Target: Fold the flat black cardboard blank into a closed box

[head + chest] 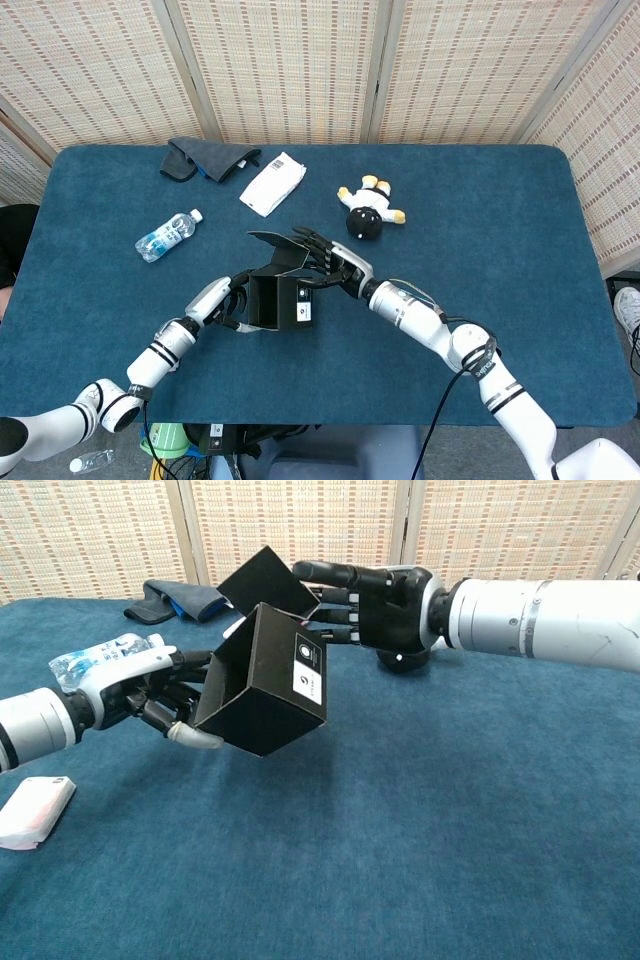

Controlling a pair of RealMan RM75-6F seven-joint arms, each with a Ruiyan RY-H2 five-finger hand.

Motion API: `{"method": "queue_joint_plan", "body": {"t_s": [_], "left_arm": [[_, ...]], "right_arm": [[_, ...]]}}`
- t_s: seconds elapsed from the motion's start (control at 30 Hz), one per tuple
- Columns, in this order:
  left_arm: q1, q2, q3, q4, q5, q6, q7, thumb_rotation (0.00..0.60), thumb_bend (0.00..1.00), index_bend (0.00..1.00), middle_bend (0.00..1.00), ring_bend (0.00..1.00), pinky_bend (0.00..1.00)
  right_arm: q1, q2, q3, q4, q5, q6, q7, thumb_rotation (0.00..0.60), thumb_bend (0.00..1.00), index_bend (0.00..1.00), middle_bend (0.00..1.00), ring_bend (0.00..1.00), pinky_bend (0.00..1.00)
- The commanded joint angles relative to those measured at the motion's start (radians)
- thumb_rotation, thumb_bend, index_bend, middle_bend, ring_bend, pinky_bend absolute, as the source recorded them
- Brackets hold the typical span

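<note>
Blue table (520, 230), box (268, 685) between both hands' fingers (335, 575)

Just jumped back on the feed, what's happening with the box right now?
Both hands are on the black cardboard box, which is tilted up off the blue table. The left hand grips its open side from the left, while the right hand has its fingers against the raised lid flap behind the box. The flap stands open, so the box is not yet closed. A water bottle, a plush toy and a white packet lie nearby.
</note>
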Motion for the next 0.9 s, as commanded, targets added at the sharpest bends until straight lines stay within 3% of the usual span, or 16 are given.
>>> {"method": "queue_joint_plan", "body": {"t_s": [0.03, 0.4, 0.9], "left_arm": [[0.004, 0.007, 0.003, -0.005, 0.004, 0.009, 0.006, 0.6, 0.11, 0.3, 0.34, 0.62, 0.74], [0.01, 0.043, 0.021, -0.052, 0.036, 0.044, 0.084, 0.6, 0.11, 0.3, 0.34, 0.62, 0.74], [-0.018, 0.063, 0.025, -0.094, 0.02, -0.022, 0.167, 0.6, 0.1, 0.3, 0.34, 0.62, 0.74]], "right_arm": [[-0.004, 0.005, -0.004, 0.003, 0.022, 0.011, -0.014, 0.6, 0.0, 0.0, 0.06, 0.02, 0.18], [0.001, -0.019, 0.001, 0.047, 0.105, 0.068, -0.012, 0.6, 0.0, 0.0, 0.06, 0.02, 0.18], [0.012, -0.074, 0.042, 0.083, 0.191, 0.038, 0.01, 0.6, 0.0, 0.0, 0.07, 0.04, 0.18]]}}
